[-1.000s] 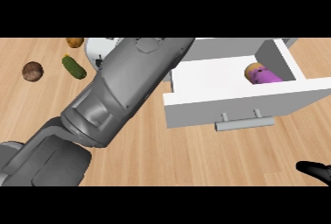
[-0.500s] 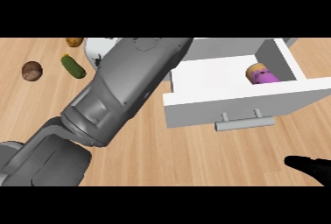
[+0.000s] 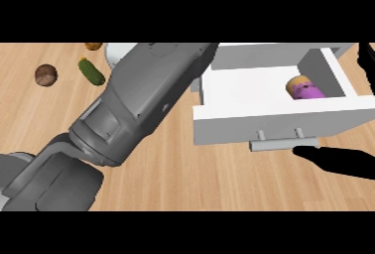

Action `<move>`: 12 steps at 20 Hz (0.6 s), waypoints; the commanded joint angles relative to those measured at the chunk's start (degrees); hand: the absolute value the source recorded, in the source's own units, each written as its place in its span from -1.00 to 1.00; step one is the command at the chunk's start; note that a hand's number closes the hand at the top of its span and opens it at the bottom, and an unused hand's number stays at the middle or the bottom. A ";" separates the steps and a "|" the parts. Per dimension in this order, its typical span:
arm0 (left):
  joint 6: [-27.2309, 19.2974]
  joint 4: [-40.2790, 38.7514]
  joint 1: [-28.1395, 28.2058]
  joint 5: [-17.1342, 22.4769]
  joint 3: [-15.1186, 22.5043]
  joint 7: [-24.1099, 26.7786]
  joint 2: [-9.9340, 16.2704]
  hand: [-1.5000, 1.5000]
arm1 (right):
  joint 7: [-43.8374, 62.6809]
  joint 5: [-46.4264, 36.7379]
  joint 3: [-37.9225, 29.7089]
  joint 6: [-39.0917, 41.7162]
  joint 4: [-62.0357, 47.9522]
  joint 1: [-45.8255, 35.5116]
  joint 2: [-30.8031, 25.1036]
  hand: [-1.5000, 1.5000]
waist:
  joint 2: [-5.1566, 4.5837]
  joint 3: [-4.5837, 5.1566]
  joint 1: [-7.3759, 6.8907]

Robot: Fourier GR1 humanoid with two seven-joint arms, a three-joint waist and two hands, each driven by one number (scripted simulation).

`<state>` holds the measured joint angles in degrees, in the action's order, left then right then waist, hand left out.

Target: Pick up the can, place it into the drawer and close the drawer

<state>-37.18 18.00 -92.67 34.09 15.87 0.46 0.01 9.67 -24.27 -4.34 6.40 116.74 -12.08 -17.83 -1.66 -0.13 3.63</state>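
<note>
- Can (image 3: 304,88) lies on its side inside the open white drawer (image 3: 278,124), toward its right wall; purple label, tan end showing.
- Nearest, the right hand (image 3: 338,159) reaches in from the lower right, fingers extended and holding nothing, one tip just below the drawer's handle (image 3: 282,144).
- Left forearm (image 3: 139,106) crosses the counter (image 3: 190,178) diagonally; its hand is hidden, so I cannot tell its state.
- Drawer likely slides easily; pushing flat on its rigid front panel suits closing.
- Can, probably light, stiff and smooth, may roll as the drawer moves.
- Farther left, a pickle (image 3: 91,71) and a potato (image 3: 46,75) sit apart.
</note>
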 commanded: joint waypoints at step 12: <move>0.59 -1.24 -3.51 -1.36 -0.12 -3.12 0.05 -1.00 | -7.49 -27.45 13.19 -12.59 -33.14 -12.58 2.62 -1.00 | 1.03 0.06 -4.00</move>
<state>-35.73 16.59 -94.68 33.15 16.13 -0.78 0.38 3.37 -45.58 6.06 -2.38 91.42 -22.07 -16.66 -0.97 -0.07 0.26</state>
